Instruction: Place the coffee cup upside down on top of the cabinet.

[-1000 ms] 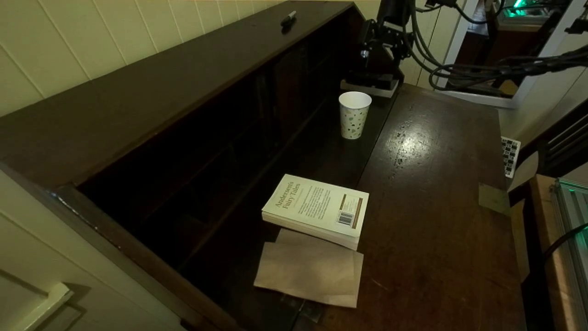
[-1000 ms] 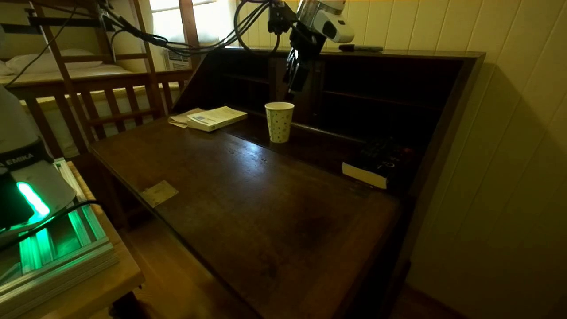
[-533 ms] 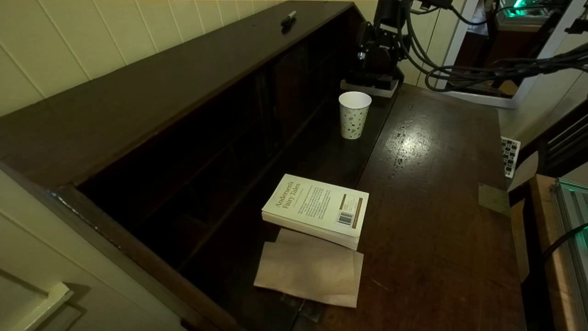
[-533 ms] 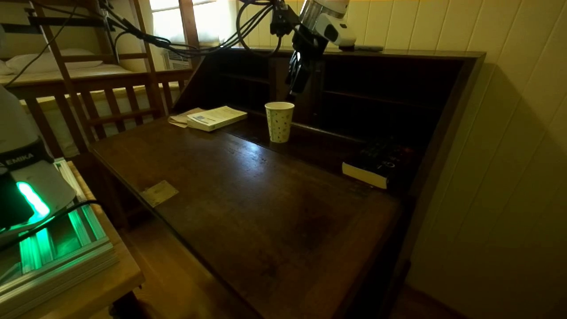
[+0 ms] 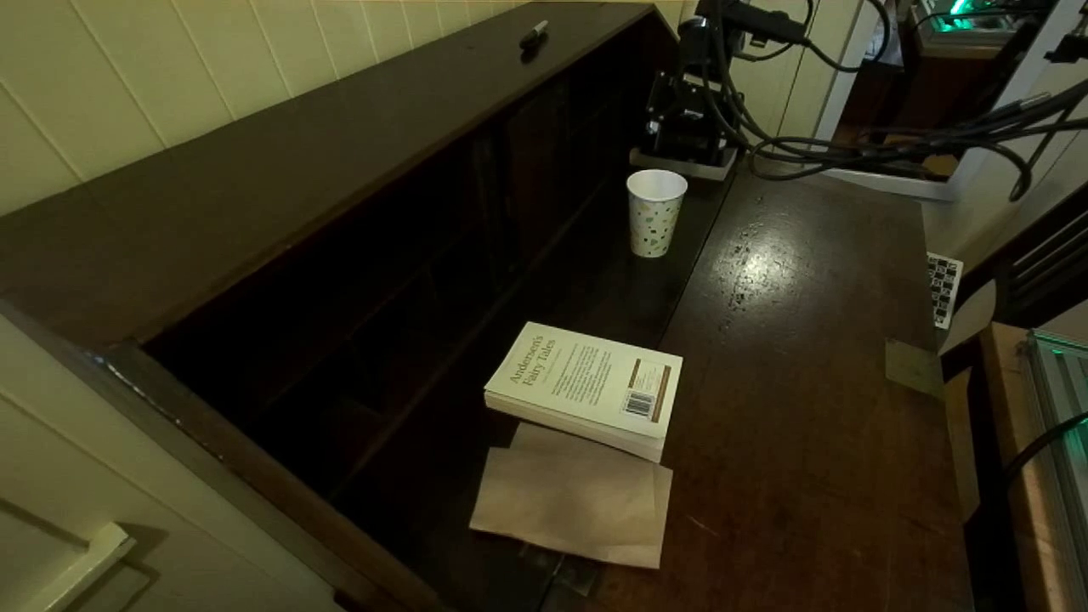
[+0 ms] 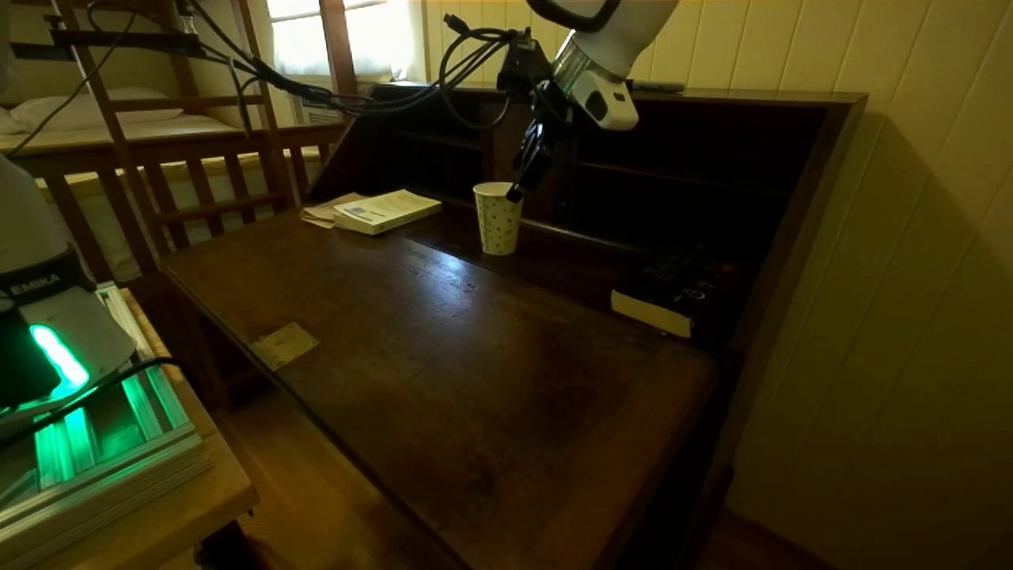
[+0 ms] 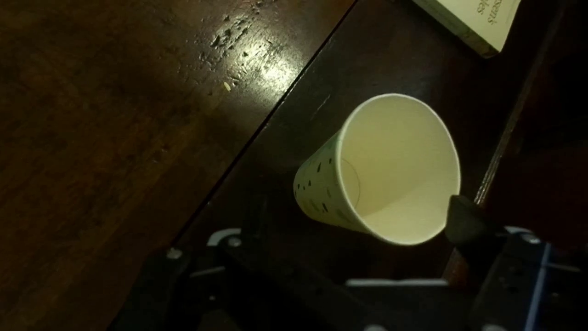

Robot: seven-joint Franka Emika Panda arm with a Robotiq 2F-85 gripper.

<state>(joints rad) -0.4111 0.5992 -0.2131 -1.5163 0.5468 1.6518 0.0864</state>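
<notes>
The white speckled coffee cup [image 5: 654,214] stands upright, mouth up, on the desk's dark inner strip in both exterior views. From the wrist view I look into its mouth, with the cup [image 7: 397,170] leaning away in perspective. My gripper [image 7: 358,218] is open: its right fingertip [image 7: 464,218] overlaps the rim's lower right, and whether it touches cannot be told. The left finger is nearly lost in darkness, off to the cup's left. In an exterior view the gripper [image 6: 518,188] hangs at rim height just behind the cup. The cabinet [image 5: 323,119] has a flat top above dark cubbies.
A pale paperback [image 5: 586,387] and brown paper [image 5: 574,501] lie on the desk. A dark thick book [image 6: 665,297] lies near the cabinet's end. A black marker [image 5: 534,36] rests on the cabinet top. Cables [image 6: 340,103] hang from the arm. A wall runs behind.
My gripper has come down and closer to the cup, its tips dropping from above the rim to rim level. The cup has not moved, and the jaws have stayed open.
</notes>
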